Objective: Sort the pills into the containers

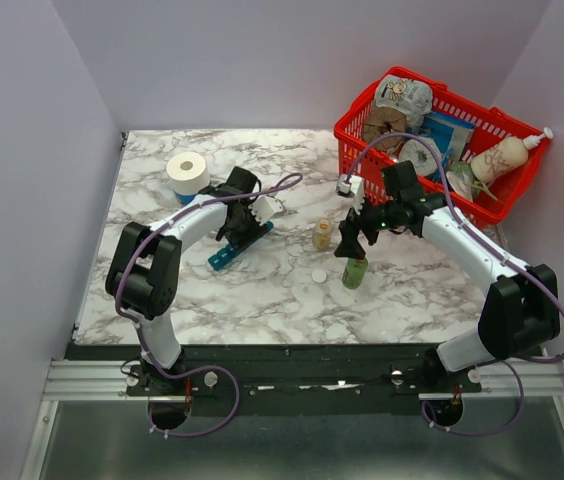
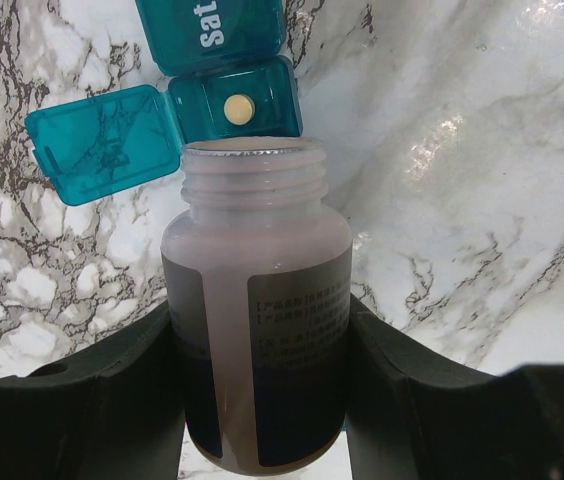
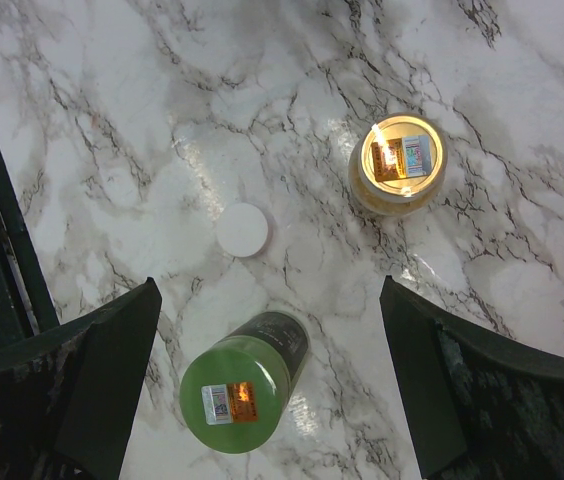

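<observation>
Teal pill organiser lies on the marble surface, left of centre in the top view, slanting from lower left to upper right. On the left wrist cam it's at top centre. One of its compartments is open w/ the lid flipped out to the left, and one round pale pill lies inside. The next compartment up reads "Sat" and is closed.

My left gripper is clamped on a white bottle w/ a dark label, one finger on each side. The cap is off and the mouth sits just below the open compartment in that frame. Can't tell what's in the bottle.

My right gripper is spread wide, holding nothing, approx mid-frame in the top view. On the right wrist cam a green bottle stands at bottom centre, in the gap between the fingers. A white cap lies flat above it, not touching. An amber jar stands at upper right, well apart from both.

In the top view a red basket of mixed goods sits upper right, and a paper roll upper left.
</observation>
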Controlling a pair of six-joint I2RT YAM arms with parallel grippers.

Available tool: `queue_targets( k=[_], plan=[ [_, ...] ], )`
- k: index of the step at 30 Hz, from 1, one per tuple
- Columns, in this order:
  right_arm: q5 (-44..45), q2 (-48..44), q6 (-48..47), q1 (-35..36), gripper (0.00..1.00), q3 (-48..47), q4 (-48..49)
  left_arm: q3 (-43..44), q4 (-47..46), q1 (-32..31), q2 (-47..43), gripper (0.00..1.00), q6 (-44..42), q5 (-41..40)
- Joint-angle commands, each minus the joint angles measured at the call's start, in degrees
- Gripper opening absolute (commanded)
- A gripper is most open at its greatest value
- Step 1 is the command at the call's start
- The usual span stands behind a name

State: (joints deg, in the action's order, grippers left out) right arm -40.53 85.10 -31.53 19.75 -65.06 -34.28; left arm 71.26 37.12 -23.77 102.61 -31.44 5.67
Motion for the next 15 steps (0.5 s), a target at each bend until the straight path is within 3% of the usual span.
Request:
queue_targets(
  k=[1, 15],
  plan=[
    [-2.01, 0.33, -0.73, -0.5, 1.0, -0.16, -0.87, 2.91, 3.39, -0.75, 1.01, 0.0, 1.56, -3.3],
    [-2.36, 0.33, -0.64, -0.76, 1.0, -0.25, -1.14, 6.16, 7.35, -1.63, 3.04, 0.0, 2.7, -5.23]
  ],
)
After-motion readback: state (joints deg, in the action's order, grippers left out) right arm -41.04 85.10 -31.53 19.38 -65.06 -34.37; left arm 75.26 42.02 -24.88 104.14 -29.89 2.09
